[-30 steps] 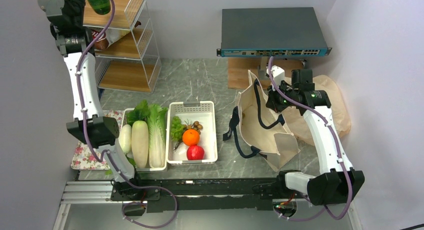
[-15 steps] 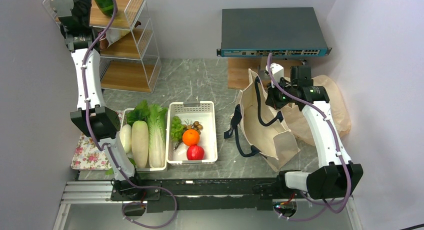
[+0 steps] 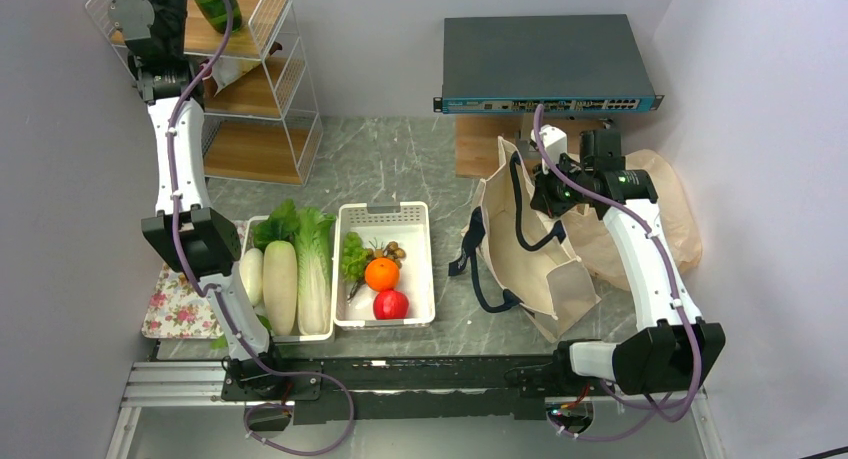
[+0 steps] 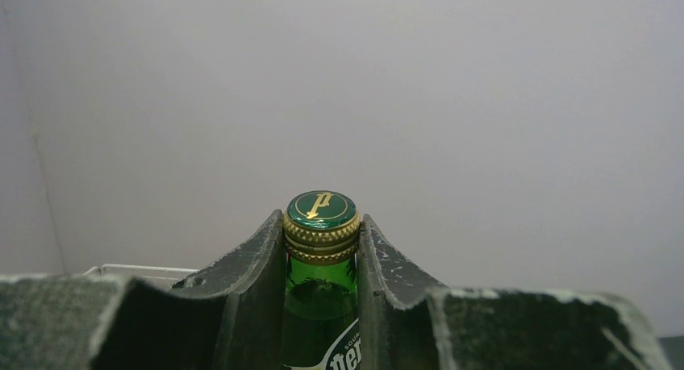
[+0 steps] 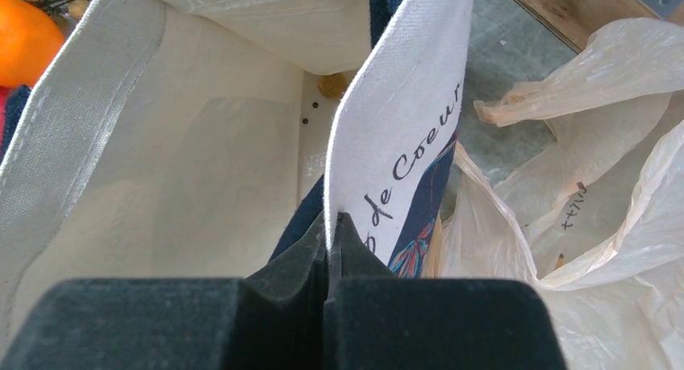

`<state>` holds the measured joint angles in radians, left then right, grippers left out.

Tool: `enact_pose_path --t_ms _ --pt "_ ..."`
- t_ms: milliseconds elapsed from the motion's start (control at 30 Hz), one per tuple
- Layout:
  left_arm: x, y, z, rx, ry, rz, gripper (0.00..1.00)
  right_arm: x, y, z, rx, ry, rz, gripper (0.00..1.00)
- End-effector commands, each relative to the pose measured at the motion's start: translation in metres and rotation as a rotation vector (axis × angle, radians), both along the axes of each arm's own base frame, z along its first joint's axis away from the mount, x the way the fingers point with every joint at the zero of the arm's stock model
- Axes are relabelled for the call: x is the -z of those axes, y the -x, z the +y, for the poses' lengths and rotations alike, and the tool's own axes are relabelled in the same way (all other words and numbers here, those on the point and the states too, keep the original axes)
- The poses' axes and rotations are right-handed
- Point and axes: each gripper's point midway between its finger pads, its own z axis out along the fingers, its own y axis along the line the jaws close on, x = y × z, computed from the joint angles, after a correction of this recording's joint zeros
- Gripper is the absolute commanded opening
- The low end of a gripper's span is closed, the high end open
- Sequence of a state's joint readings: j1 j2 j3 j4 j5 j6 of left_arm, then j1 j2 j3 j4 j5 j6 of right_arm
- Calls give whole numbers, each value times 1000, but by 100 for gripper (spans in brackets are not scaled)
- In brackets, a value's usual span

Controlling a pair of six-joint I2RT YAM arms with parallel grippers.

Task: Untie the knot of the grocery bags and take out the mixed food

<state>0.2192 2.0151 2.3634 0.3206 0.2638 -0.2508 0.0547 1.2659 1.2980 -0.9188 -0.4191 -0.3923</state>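
Observation:
My left gripper is shut on the neck of a green bottle with a gold-ringed green cap, held up at the top of the wire shelf rack; the bottle also shows in the top view. My right gripper is shut on the rim of the cream canvas tote, holding it open. The peach-beige plastic bag lies open to the right of the tote; no knot shows. Cabbage, radishes, orange, apple and small brown fruits lie in white baskets.
A grey network switch sits on a wooden block at the back. A floral tray lies at the left edge. A small brown nut lies in the tote's bottom. Walls close in on both sides.
My left arm has carried the green bottle a little to the right, over the top of the shelf rack. The right gripper still holds the tote rim, shifted slightly.

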Motion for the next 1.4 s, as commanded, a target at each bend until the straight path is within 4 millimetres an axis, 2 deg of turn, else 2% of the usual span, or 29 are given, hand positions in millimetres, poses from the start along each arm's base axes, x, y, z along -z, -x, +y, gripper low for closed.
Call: enact_pose_path --t_ms 0,233,300,367,667,733,867,933,1033,1167,1267,1367 --pt "-54 44 -13 17 -30 -183 16 -21 -16 -2 16 -1 -79 0" --pt "-46 41 -12 4 -44 -163 58 -20 -15 -2 15 0 -78 0" --pt "-46 41 -13 5 -53 -164 74 -20 -16 -3 17 3 -81 0" --pt "-45 39 -13 4 -59 -162 82 -21 -16 -3 18 4 -84 0" --pt "-50 46 -12 -20 -73 -169 99 -23 -15 -4 21 4 -88 0" --pt "-52 51 -13 -25 -83 -174 99 -22 -15 -4 20 2 -87 0" --pt "-53 64 -16 -42 -113 -175 99 -27 -15 -3 23 -12 -98 0" --pt "-57 82 -20 -67 -170 -188 99 -34 -17 -2 39 -33 -108 0" --pt "-51 104 -17 -122 -251 -165 99 -45 -25 -26 162 -118 -102 0" --pt "-40 136 -5 -184 -304 -81 99 -38 -33 -85 362 -143 -73 0" --pt "-17 157 -13 -192 -373 18 99 -38 -35 -120 445 -115 -112 0" --pt "19 173 -23 -149 -408 162 99 -25 -30 -133 447 -77 -76 0"
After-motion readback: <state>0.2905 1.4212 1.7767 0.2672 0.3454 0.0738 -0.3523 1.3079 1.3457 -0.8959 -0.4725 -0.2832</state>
